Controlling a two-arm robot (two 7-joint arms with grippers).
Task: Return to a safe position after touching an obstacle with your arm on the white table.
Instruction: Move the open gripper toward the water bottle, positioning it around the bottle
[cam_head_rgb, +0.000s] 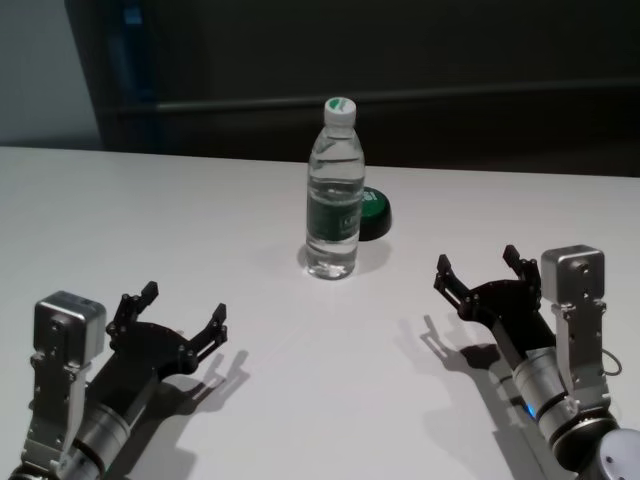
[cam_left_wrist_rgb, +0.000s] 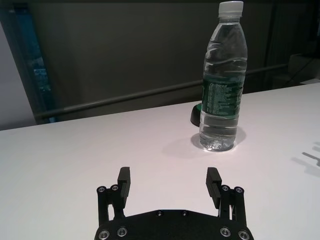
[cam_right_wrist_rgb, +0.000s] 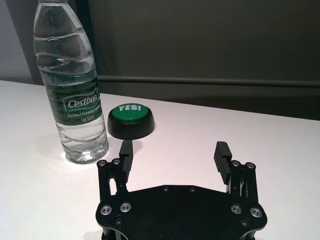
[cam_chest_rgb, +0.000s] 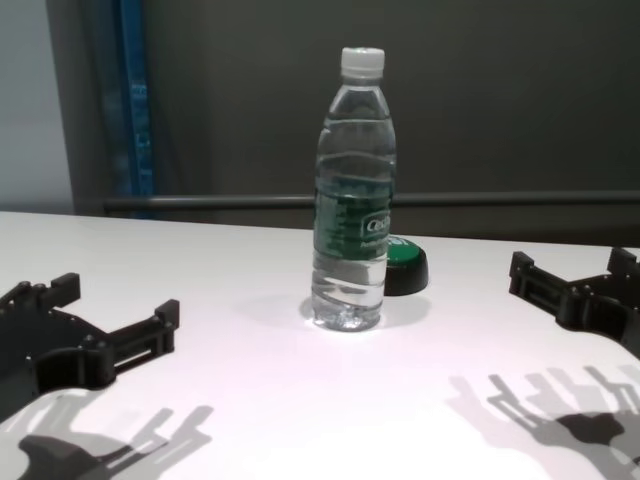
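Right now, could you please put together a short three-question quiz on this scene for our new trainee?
1. True or false: the water bottle stands upright on the white table.
2. What lies just behind the bottle? A) a green button B) a red cup C) a blue box
3. Fill in: the left gripper and the right gripper are both ____ and hold nothing.

Key:
1. True; its white cap is on.
2. A, the green button, on the bottle's right.
3. Open; each hangs over the table's near part, apart from the bottle.
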